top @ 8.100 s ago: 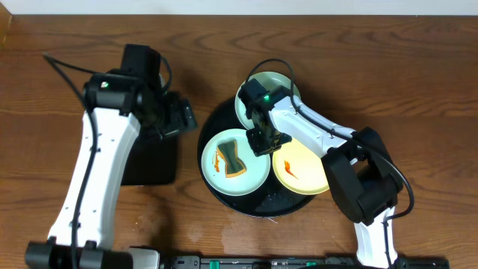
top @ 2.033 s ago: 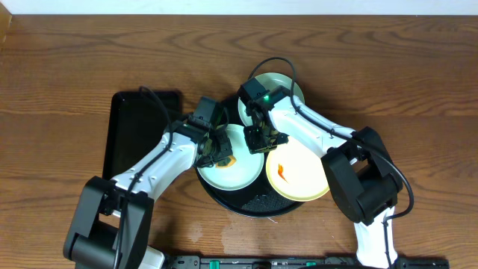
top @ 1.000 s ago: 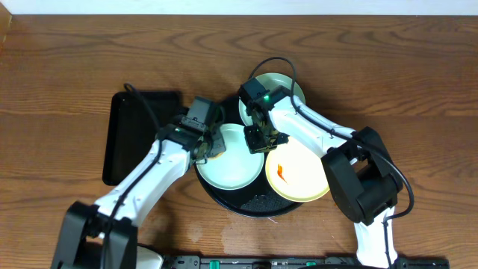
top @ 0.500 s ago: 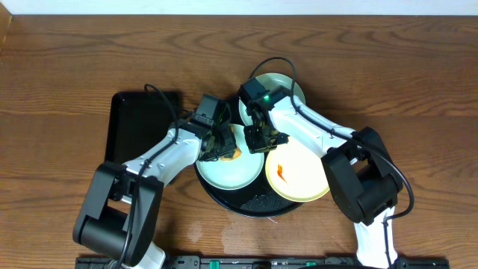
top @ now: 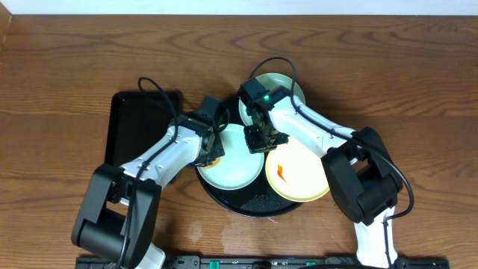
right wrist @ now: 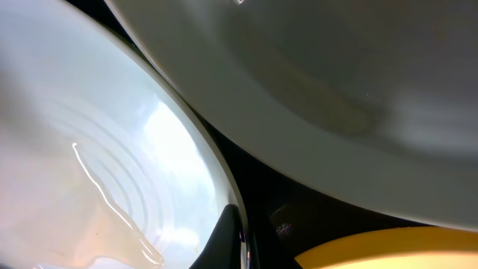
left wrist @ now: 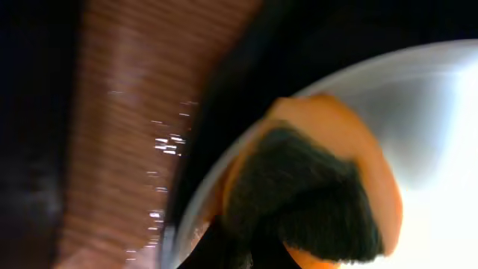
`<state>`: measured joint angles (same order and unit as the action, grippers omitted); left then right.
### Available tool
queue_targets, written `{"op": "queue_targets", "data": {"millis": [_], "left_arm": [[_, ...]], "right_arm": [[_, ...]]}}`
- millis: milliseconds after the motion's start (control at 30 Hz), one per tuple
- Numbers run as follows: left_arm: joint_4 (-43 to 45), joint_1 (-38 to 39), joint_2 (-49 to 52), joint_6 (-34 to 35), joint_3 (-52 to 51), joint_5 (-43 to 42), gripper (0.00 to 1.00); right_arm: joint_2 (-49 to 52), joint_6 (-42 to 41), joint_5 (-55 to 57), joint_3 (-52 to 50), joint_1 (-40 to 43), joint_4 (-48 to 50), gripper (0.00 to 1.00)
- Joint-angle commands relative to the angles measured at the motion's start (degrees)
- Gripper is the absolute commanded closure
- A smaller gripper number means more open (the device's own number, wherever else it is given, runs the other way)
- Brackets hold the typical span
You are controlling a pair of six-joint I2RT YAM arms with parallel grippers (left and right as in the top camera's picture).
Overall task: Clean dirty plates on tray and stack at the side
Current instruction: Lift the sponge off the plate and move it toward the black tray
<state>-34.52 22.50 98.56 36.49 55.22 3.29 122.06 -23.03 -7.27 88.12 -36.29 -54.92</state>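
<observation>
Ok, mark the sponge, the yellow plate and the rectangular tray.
sponge (left wrist: 314,198), left wrist view, on its dark scouring face.
yellow plate (top: 303,179), overhead view, on its bare centre.
rectangular tray (top: 133,128), overhead view, on its bare floor.

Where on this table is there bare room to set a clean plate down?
Widest bare wood lies right of the round tray, beyond the right arm. Another strip runs along the back behind both trays, and one left of the rectangular tray. The round tray is crowded: three plates, the left tool, gripping a sponge, and the right tool.
</observation>
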Motion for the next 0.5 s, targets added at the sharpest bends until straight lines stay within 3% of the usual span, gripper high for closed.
{"op": "queue_targets", "data": {"millis": [0,333,467], "left_arm": [[-1.79,-1.05,-2.51,-1.75,0.66,9.40,0.93],[-6.51,-1.75,-24.52,-1.73,2.67,8.79,0.93],[-10.56,-5.90,-34.29,-2.38,2.67,8.81,0.93]], "right_arm": [[0.55,-0.70,0.61,-0.20,-0.13,0.09,0.99],[-0.83,0.63,1.77,3.85,-1.03,-0.52,0.99],[-4.22,1.55,7.13,6.38,-1.81,-1.95,0.99]]}}
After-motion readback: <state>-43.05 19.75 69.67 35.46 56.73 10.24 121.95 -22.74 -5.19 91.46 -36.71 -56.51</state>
